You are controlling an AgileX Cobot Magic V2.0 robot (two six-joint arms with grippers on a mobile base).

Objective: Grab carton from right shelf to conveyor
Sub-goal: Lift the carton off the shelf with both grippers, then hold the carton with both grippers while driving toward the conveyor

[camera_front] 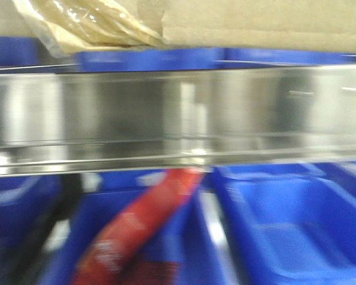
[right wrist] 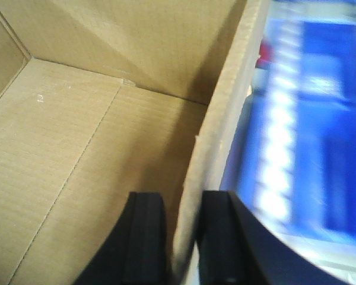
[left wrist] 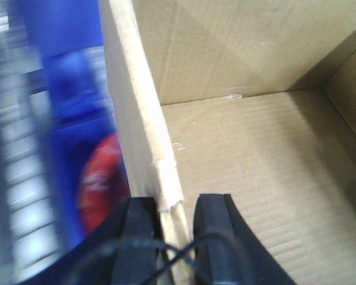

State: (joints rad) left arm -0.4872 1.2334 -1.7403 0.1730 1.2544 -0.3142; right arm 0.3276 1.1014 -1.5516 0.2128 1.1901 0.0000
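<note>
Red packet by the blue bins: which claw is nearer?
Left. The left claw grips the carton wall with the red packet just outside it; the right claw grips the far wall.

That brown corrugated cardboard carton [left wrist: 255, 148] is matte and ribbed, stainless-steel shelf rail [camera_front: 166, 113] mirror-shiny, blue plastic bins [camera_front: 249, 219] kinda glossy.

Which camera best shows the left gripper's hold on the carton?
Left wrist view: the left gripper clamps the carton wall, one finger each side. The front view shows only the carton's lower edge; the right wrist view, the right gripper on another wall.
</note>
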